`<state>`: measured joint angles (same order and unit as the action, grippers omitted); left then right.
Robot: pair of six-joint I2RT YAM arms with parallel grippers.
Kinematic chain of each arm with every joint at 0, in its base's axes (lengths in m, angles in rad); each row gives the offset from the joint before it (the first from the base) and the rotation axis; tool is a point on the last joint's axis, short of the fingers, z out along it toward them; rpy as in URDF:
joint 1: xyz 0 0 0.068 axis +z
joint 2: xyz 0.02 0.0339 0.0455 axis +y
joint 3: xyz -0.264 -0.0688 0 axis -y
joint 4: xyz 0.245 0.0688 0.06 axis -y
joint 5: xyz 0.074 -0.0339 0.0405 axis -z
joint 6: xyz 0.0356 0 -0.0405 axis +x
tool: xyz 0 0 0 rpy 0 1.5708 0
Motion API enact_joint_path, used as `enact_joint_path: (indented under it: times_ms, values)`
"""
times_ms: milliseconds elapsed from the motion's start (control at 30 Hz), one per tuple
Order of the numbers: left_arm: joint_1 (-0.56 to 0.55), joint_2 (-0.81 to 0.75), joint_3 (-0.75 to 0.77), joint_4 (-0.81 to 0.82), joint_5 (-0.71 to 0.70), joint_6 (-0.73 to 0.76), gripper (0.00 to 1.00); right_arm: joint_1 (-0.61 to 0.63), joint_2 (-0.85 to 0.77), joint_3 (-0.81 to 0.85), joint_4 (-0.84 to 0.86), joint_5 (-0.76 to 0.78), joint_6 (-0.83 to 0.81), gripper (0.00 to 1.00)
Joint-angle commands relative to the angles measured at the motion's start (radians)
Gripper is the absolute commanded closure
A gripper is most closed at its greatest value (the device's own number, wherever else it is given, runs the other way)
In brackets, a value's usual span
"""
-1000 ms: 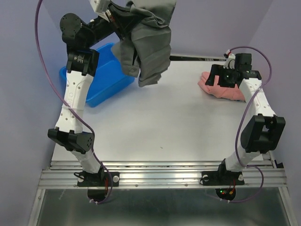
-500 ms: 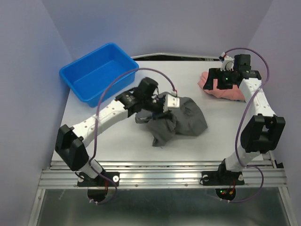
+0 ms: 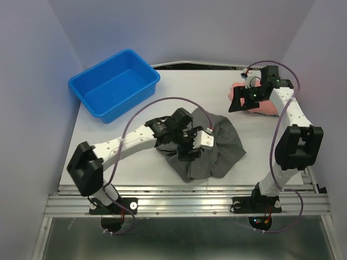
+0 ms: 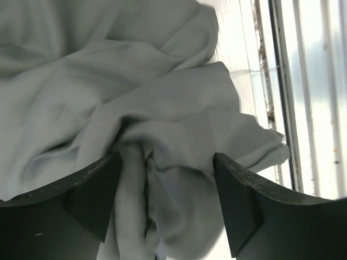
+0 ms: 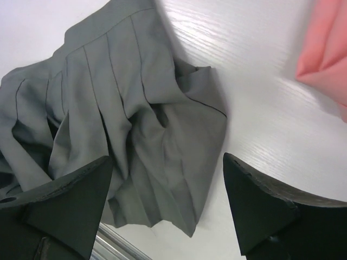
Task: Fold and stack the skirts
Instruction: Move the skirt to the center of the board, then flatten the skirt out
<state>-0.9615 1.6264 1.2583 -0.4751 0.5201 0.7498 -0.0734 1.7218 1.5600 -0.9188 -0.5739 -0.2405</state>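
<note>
Since a second ago the left gripper (image 3: 186,150) has dropped toward the near edge of the table (image 3: 246,176), and the dark grey skirt (image 3: 219,149), then hanging in the air from it, now lies wider and lower on the white top. The right gripper (image 3: 238,104) is still near the salmon-pink skirt (image 3: 267,108) and has moved a little inward toward the middle.

At the far left corner stands the blue tub (image 3: 116,86), well apart from both skirts. The left arm reaches from its base at the near edge across the table to the grey skirt's left side, its gripper hovering over the cloth. The left wrist view shows its two dark fingers (image 4: 95,197) spread wide, with a bunched ridge of grey fabric rising in the gap between them; neither finger presses on it. Beyond the skirt's edge in that view run the metal rails of the near edge.

The grey skirt sits crumpled just right of centre, its pleats running in long lines across the part that faces the right wrist camera, its lower edge near the table's front.

Further right, the right gripper hangs over bare table between the two skirts, its fingers (image 5: 260,208) held wide apart with nothing between them. The pink skirt lies at the far right of the table, partly hidden behind the right arm's wrist in the top view, and shows only as a corner in the right wrist view.
</note>
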Motion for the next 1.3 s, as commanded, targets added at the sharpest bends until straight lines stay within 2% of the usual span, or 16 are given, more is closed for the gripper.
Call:
enact_joint_path:
  times_ms: [0,167,233,333,500,600,633,733,767,900,967,1033,1200,1267]
  values:
    - [0.152,-0.254,-0.061,0.039,0.066,-0.137,0.19,0.084,0.031,0.095,0.003,-0.021,-0.011,0.13]
    - [0.430,-0.376,-0.125,0.033,0.121,-0.433,0.13,0.188,0.133,0.184,0.070,-0.012,0.012,0.16]
    - [0.539,-0.382,-0.155,0.004,0.168,-0.480,0.13,0.251,0.202,0.244,0.067,-0.008,-0.015,0.18]
    - [0.618,-0.338,-0.207,-0.003,0.214,-0.573,0.16,0.322,0.289,0.279,0.063,0.031,-0.049,0.21]
    - [0.653,-0.195,-0.273,0.015,0.276,-0.726,0.20,0.342,0.415,0.328,0.138,0.152,-0.002,0.17]
    - [0.717,-0.168,-0.331,0.058,0.296,-0.789,0.16,0.342,0.473,0.400,0.140,0.198,0.016,0.15]
    - [0.739,-0.158,-0.348,0.067,0.346,-0.831,0.11,0.342,0.504,0.440,0.143,0.215,0.021,0.13]
    - [0.825,-0.139,-0.424,0.154,0.400,-0.947,0.07,0.342,0.533,0.471,0.158,0.209,0.038,0.10]
    - [0.833,-0.129,-0.437,0.168,0.420,-1.021,0.06,0.342,0.545,0.474,0.176,0.210,0.041,0.09]
    - [0.837,-0.088,-0.491,0.277,0.480,-1.156,0.02,0.342,0.588,0.485,0.170,0.192,0.032,0.08]
    - [0.827,-0.073,-0.514,0.325,0.489,-1.273,0.01,0.342,0.602,0.491,0.135,0.143,0.027,0.15]
    - [0.796,-0.054,-0.533,0.363,0.474,-1.319,0.02,0.342,0.613,0.485,0.107,0.096,0.020,0.25]
    - [0.751,-0.017,-0.563,0.404,0.399,-1.429,0.02,0.342,0.610,0.465,0.078,0.037,0.007,0.37]
    - [0.751,0.001,-0.579,0.429,0.377,-1.478,0.03,0.342,0.617,0.480,0.061,0.020,0.007,0.48]
